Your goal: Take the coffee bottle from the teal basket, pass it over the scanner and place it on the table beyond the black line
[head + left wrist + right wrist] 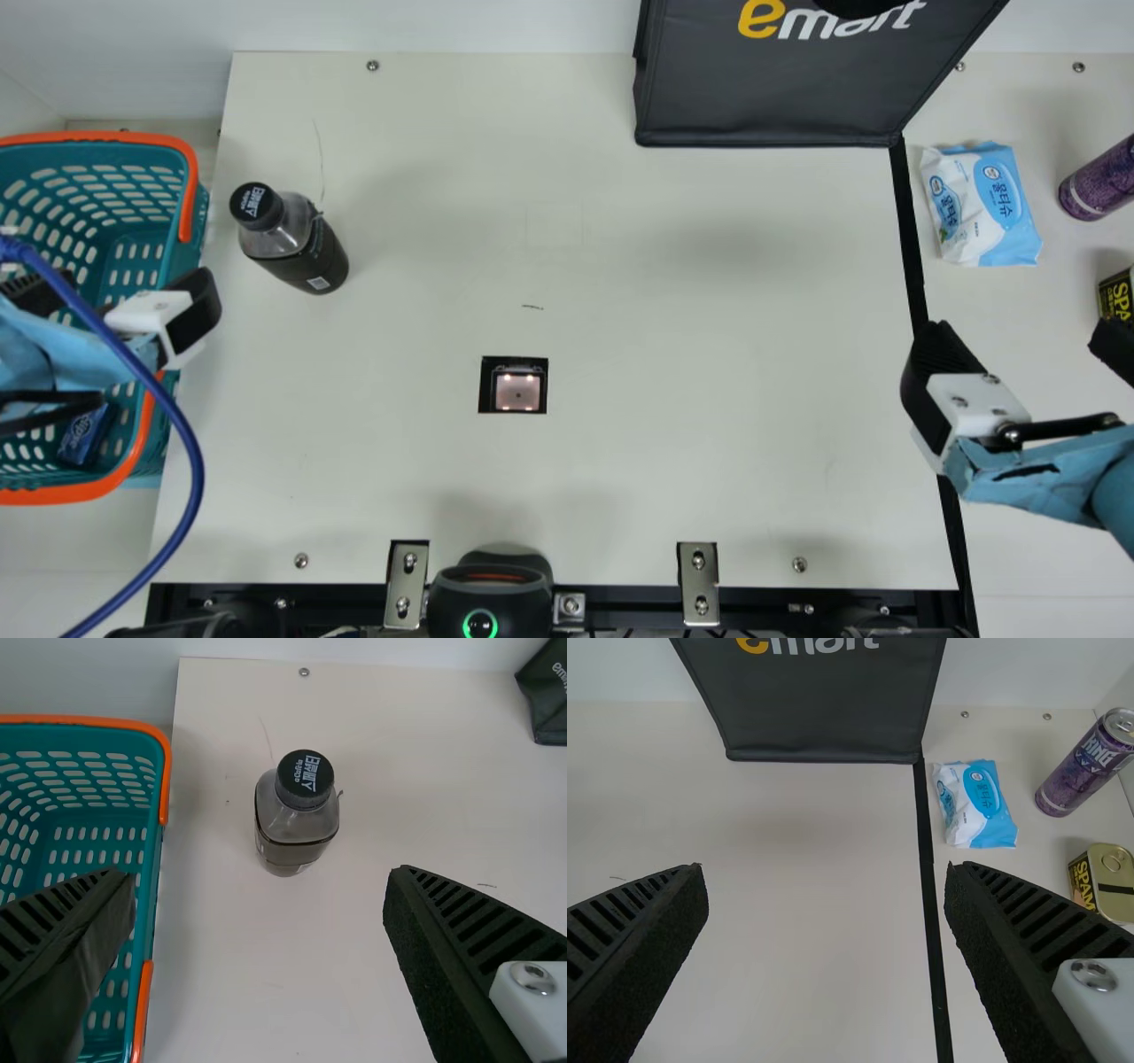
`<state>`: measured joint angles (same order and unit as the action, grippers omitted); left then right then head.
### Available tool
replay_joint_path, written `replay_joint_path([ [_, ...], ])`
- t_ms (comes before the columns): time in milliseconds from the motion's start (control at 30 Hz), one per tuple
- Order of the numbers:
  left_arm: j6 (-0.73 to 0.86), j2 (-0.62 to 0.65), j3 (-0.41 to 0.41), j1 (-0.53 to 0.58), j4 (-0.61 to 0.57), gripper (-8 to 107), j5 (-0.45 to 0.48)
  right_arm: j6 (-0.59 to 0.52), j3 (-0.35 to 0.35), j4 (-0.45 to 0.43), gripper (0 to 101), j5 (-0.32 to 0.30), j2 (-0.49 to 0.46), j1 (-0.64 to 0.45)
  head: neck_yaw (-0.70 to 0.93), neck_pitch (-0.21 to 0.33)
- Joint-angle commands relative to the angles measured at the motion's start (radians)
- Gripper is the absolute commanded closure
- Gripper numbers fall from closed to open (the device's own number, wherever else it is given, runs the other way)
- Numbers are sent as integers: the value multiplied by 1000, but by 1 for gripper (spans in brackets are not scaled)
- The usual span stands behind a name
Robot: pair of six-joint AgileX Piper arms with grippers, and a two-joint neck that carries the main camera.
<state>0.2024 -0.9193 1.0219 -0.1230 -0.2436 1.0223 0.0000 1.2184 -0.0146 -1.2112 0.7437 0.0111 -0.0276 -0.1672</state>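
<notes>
One upright coffee bottle [301, 248] stands right of and slightly beyond the nearer left arm [53, 354], its jaws spread. The right arm [1036, 478] also has spread jaws.

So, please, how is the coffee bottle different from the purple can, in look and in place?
The coffee bottle is closed with a black cap; the purple can has a silver metal lid.
The bottle has a clear upper part above its dark body, while the can has purple sides.
The bottle is on the scanner's side of the black line; the can is beyond it.
Both stand upright.
</notes>
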Motion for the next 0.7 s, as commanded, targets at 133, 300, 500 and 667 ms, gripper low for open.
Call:
replay_joint_path([
  [133,-50,-93,49,49,52,9,-5,0,0,0,6,0,0,0,0,29],
  [300,-109,-174,87,107,112,9,-12,0,0,0,6,0,0,0,0,29],
  [500,-179,-262,124,175,165,9,-28,0,0,0,6,0,0,0,0,29],
  [667,-218,-321,136,213,189,9,-47,0,0,0,6,0,0,0,0,29],
])
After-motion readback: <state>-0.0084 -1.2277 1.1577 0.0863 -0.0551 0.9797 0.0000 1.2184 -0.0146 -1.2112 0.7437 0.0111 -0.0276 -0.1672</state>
